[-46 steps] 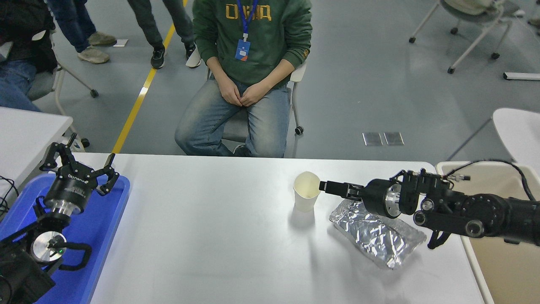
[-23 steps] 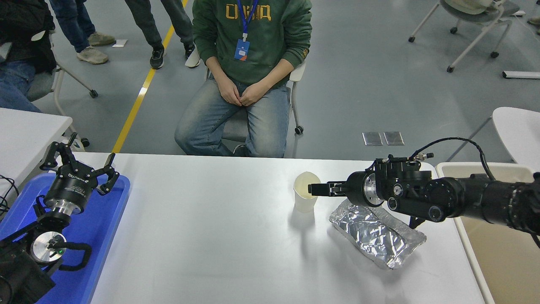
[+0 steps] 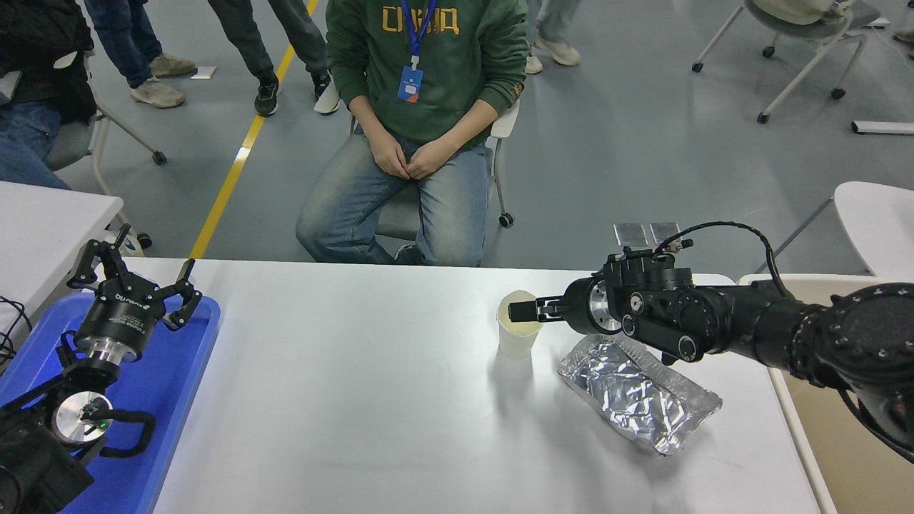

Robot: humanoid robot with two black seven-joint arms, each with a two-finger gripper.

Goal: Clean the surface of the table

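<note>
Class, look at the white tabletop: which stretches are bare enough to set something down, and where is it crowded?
Bare: the table surface between the blue tray and the paper cup, plus the near edge. Crowded: the right side, where the right tool, cup and foil packet cluster.

right pincer [image 3: 520,311] over paper cup [image 3: 518,339], foil pack [image 3: 635,395] beside

Wide matte white table surface [image 3: 343,400], rounded corners, smooth, level
</note>
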